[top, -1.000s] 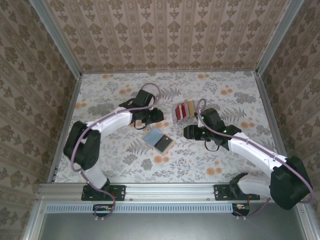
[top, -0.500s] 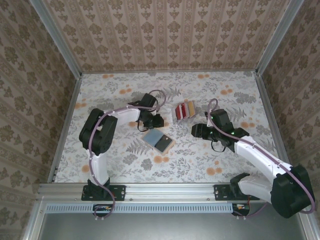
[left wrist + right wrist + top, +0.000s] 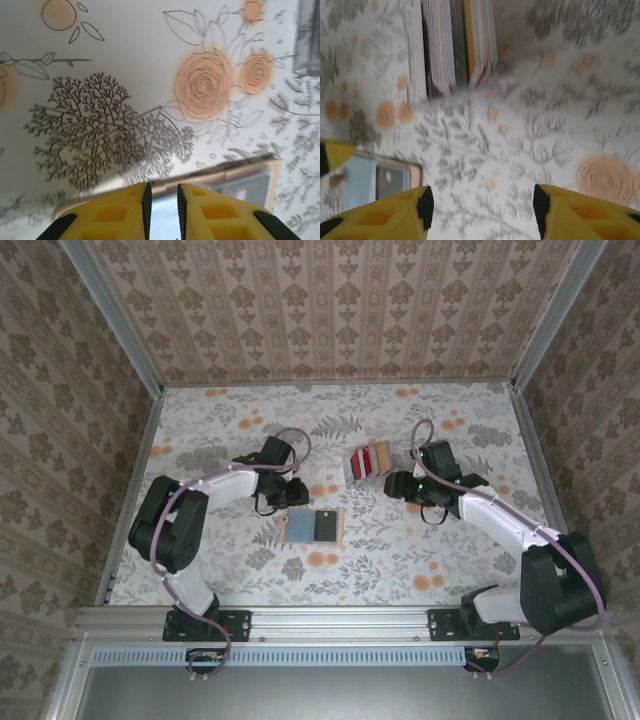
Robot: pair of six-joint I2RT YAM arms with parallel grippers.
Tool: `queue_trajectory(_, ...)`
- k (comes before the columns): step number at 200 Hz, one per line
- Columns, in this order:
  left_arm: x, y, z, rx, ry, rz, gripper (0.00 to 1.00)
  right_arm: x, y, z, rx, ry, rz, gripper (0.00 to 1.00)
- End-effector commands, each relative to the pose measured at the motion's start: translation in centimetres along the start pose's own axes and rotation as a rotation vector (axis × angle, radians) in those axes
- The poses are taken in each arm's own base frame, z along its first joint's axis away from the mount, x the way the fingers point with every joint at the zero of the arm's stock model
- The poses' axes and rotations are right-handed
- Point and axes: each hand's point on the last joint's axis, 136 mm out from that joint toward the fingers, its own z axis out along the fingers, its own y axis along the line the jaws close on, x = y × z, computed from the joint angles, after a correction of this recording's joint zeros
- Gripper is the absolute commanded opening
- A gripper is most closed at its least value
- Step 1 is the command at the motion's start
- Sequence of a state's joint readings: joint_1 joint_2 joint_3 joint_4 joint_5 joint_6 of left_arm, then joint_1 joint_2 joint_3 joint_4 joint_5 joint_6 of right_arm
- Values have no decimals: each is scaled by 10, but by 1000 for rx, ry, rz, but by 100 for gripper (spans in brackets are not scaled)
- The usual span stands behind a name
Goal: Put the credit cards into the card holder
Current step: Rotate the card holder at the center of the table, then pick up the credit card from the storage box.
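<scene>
The card holder (image 3: 312,527) lies open on the flowered table, light blue on its left half, dark on its right, with a tan rim. My left gripper (image 3: 292,496) is at its far-left corner. In the left wrist view the fingers (image 3: 162,187) stand a narrow gap apart over the holder's tan edge (image 3: 220,174), and the blue inside shows between them. The credit cards (image 3: 367,461) sit fanned in a stack, red, tan and white. My right gripper (image 3: 393,483) is just right of them and open wide (image 3: 482,200), with bare table between the pads and the cards (image 3: 452,45) ahead.
Patterned walls and metal posts close in the table on three sides. In the right wrist view the card holder (image 3: 380,180) lies at the left, beside a yellow finger of the left gripper (image 3: 332,152). Open tabletop stretches to the right and front.
The card holder has turned from tilted to square with the table's front edge while the left gripper moved left and nearer. The right gripper has moved up beside the cards.
</scene>
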State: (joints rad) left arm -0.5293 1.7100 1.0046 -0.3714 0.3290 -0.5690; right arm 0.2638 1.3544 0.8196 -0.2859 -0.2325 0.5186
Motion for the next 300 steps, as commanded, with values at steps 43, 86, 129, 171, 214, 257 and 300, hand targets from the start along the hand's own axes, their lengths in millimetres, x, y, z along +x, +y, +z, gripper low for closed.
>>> queue_trajectory(43, 15, -14, -60, 107, -186, -22, 25, -55, 5, 21, -52, 21, -10, 59)
queue_trajectory(86, 40, -6, -75, 189, -290, -2, 26, -66, 18, 48, -115, 98, -3, 58)
queue_trajectory(129, 62, 16, -76, 161, -323, -47, 26, -69, 24, 58, -146, 125, 7, 57)
queue_trajectory(171, 63, 19, -78, 159, -342, -54, 27, -64, 23, 61, -144, 143, 8, 57)
queue_trajectory(214, 59, 13, -73, 179, -322, -54, 27, -62, 32, 64, -180, 156, 8, 57)
queue_trajectory(257, 58, 6, -66, 204, -305, -58, 27, -61, 38, 74, -181, 171, -2, 57)
queue_trajectory(300, 60, 0, -59, 210, -295, -52, 27, -57, 38, 85, -171, 195, -6, 55)
